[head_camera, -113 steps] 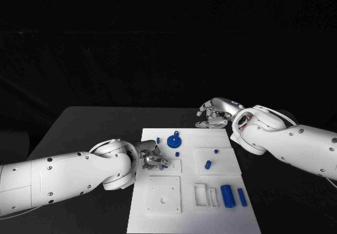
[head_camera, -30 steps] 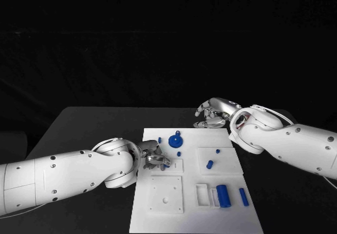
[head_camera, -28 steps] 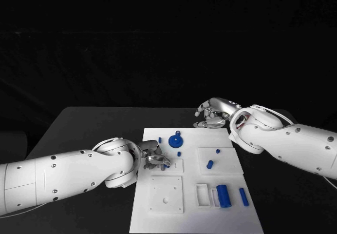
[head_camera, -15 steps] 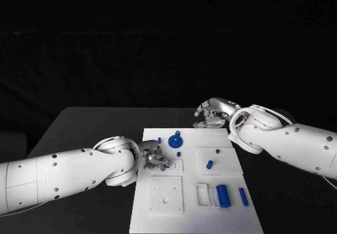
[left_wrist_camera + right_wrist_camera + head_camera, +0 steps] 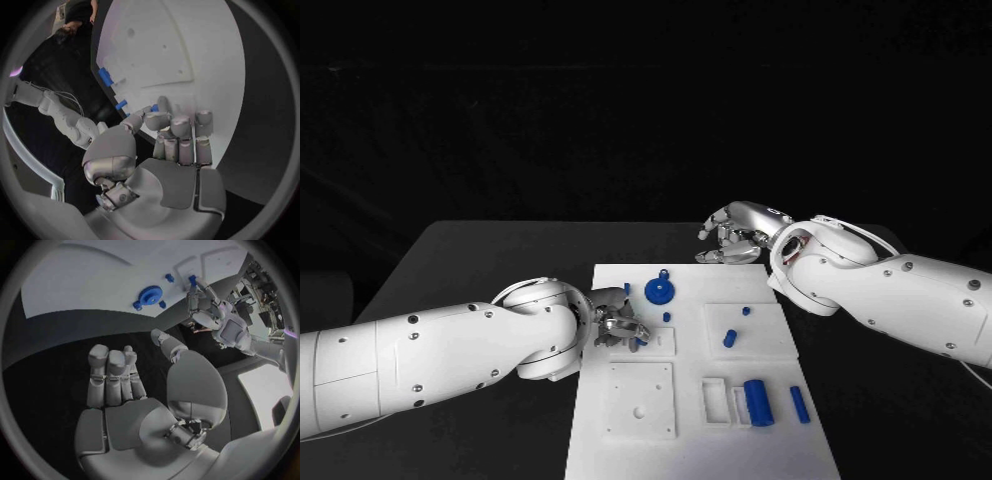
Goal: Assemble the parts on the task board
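Left hand (image 5: 616, 325): pinching a small blue part (image 5: 638, 342) over the task board (image 5: 733, 440); the part is mostly hidden by fingers.
Right hand (image 5: 737, 233): hovering beyond the board's far edge, fingers curled, holding nothing.

Left hand (image 5: 616, 322) fingertips cover a small blue part (image 5: 638, 341) on task board (image 5: 776, 450); grip vs touch unclear. Board's near edge is cut off by the frame.

The task board (image 5: 689, 440) lies at the lower middle of the head view, on the counter (image 5: 488, 260). A gear (image 5: 659, 292) sits at the board's upper left, two pegs (image 5: 728, 338) right of centre, two long parts (image 5: 759, 402) at lower right. The left hand (image 5: 620, 327) rests at the board's left edge; the right hand (image 5: 737, 232) sits beyond its upper right corner.
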